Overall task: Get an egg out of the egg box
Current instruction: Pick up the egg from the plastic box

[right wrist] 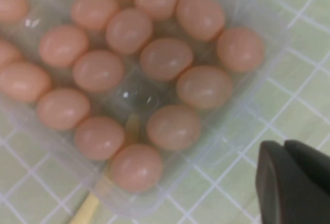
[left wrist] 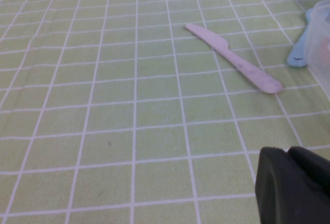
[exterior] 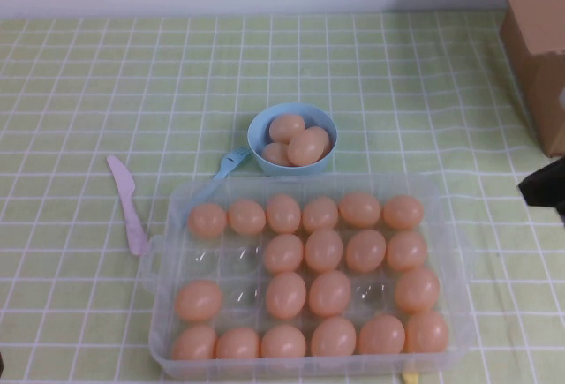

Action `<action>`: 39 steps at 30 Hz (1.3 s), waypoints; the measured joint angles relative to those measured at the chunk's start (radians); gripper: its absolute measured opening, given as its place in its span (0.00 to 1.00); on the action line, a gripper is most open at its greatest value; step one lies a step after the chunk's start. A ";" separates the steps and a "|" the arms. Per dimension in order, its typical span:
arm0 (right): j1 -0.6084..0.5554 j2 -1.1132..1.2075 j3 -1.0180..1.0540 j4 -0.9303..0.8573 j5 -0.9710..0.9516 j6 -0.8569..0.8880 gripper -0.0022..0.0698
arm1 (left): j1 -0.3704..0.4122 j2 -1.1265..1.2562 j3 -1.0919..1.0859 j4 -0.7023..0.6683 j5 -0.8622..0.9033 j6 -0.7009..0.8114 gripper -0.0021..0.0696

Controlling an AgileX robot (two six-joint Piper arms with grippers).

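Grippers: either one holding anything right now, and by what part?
Nothing held. Right gripper is shut and empty beside the egg box. Left gripper is over bare cloth near the knife, carrying nothing.

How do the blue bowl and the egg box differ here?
The blue bowl is small, round and opaque; the egg box is large, rectangular and clear. The bowl holds four eggs heaped loosely; the box holds about twenty seated in moulded cups, several cups empty. Both sit on the green checked cloth, neither touched by a gripper.
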 joint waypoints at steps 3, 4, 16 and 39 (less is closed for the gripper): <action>0.118 0.092 -0.070 -0.137 0.042 0.020 0.01 | 0.000 0.000 0.000 0.000 0.000 0.000 0.02; 0.156 0.126 -0.095 -0.185 0.049 0.036 0.01 | 0.000 0.000 0.000 0.000 0.000 0.000 0.02; 0.337 0.453 -0.368 -0.343 0.107 0.118 0.09 | 0.000 0.000 0.000 0.002 0.000 0.000 0.02; 0.409 0.597 -0.398 -0.422 0.046 0.041 0.77 | 0.000 0.000 0.000 0.028 0.000 0.000 0.02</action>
